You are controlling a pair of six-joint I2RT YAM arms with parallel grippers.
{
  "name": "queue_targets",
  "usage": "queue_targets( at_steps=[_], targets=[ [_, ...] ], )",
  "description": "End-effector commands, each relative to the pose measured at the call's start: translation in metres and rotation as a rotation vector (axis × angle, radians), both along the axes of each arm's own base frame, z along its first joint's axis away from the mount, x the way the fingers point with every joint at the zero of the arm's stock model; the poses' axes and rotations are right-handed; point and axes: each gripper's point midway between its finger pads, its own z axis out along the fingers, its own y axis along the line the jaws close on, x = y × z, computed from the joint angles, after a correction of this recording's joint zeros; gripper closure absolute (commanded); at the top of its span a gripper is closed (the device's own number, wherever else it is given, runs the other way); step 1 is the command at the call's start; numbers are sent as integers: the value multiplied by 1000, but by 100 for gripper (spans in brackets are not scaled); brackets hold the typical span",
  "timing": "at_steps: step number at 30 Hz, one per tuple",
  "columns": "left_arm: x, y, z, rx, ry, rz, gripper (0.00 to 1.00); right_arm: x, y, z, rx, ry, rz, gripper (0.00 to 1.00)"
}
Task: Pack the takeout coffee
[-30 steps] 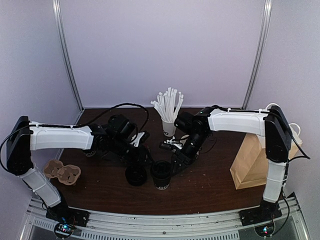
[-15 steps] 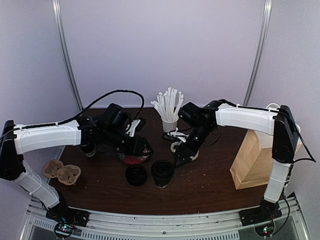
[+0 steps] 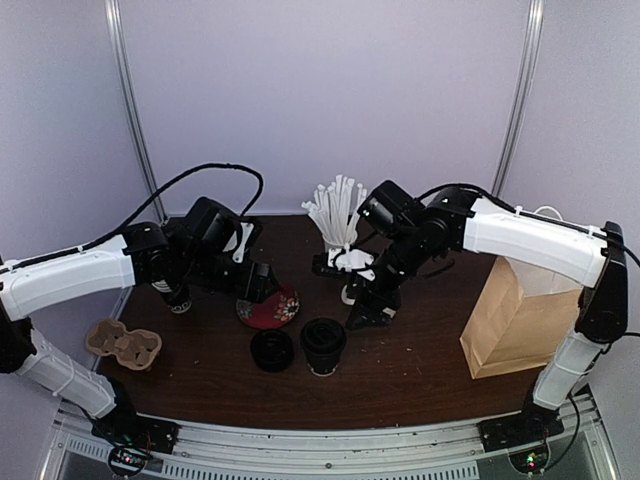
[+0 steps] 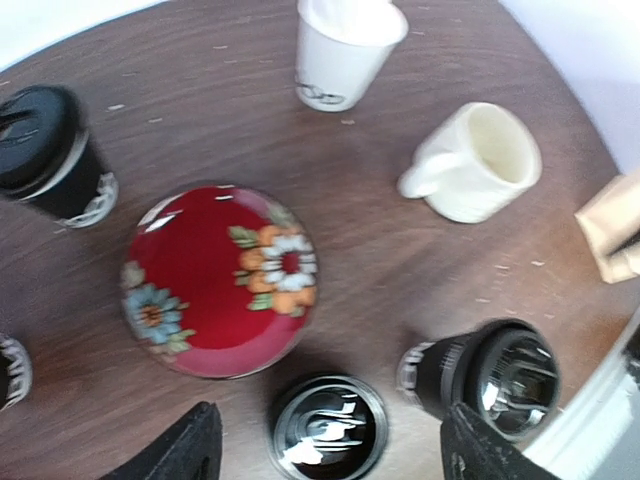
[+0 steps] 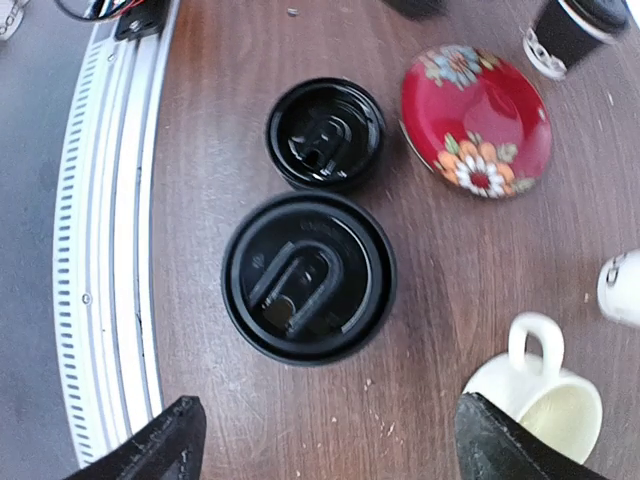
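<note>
The left claw [image 4: 330,425] is hanging over the table [image 4: 400,270] with its fingers [image 4: 190,450] spread wide and gripping nothing. In its wrist view a loose black lid [image 4: 328,432] is lying flat on the table in line with the gap between the fingers, touched by neither. The first coffee cup [image 4: 500,368] is standing just beside it, toward the claw's right finger. Ahead of this claw a red flowered plate [image 4: 215,280] is lying flat. Farther ahead a cream mug [image 4: 478,160] and a white cup of straws [image 4: 345,50] are standing apart from each other. The second coffee cup [image 4: 45,150] is standing ahead and off to the left.

The right claw [image 5: 328,405] is also hovering with its jaws splayed and empty. The first coffee cup is sitting just ahead of it with a black lid on, and the loose black lid is lying just beyond that one. From above, a brown paper bag [image 3: 515,320] is standing well to the right of the right claw. A cardboard cup carrier [image 3: 123,343] is lying well to the left of the left claw.
</note>
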Motion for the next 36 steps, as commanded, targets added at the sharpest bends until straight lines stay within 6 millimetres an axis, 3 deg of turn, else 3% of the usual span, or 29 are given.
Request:
queue_targets(
  at_steps=[1,6,16,21,28,32,36],
  targets=[
    [13,24,14,80,-87,97,19,-3,30,4,7,-158,136,9],
    [10,37,14,76,-102,142,17,-6,49,-23,-67,-179,185,7],
    [4,60,26,66,-146,185,15,-1,61,-46,-133,-144,182,7],
    [5,65,28,80,-157,192,14,-4,62,-55,-153,-100,184,18],
    [5,65,26,88,-151,188,14,-14,57,-64,-192,-40,206,15],
    [5,64,23,89,-144,185,14,-14,55,-67,-210,-30,200,24],
    [4,62,21,89,-137,179,14,-9,54,-57,-199,-60,173,31]
  ],
)
